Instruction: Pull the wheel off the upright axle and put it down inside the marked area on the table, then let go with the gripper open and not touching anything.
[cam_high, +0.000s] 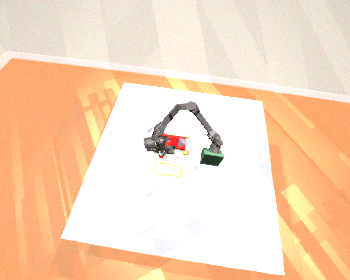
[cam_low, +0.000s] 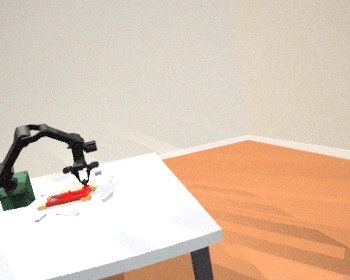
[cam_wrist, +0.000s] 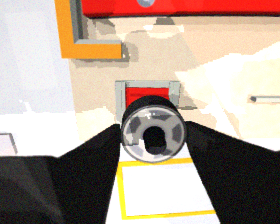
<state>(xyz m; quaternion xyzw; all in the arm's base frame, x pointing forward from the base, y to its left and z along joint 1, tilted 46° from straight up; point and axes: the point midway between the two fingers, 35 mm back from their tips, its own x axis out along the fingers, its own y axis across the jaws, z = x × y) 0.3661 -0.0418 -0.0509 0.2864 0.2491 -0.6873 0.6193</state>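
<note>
Claw (cam_wrist: 153, 137) clamped on wheel (cam_wrist: 153, 134), yellow-outlined area (cam_wrist: 165, 192) just below

We see a grey-spoked, black-rimmed wheel (cam_wrist: 153, 134), black gripper (cam_wrist: 152, 150), yellow-outlined area (cam_wrist: 165, 190) below the wheel, red block (cam_wrist: 148, 94) behind it, orange bracket (cam_wrist: 82, 35).

No lettering, label, brand or number can be read in any view; at this blur, small print might escape notice.
</note>
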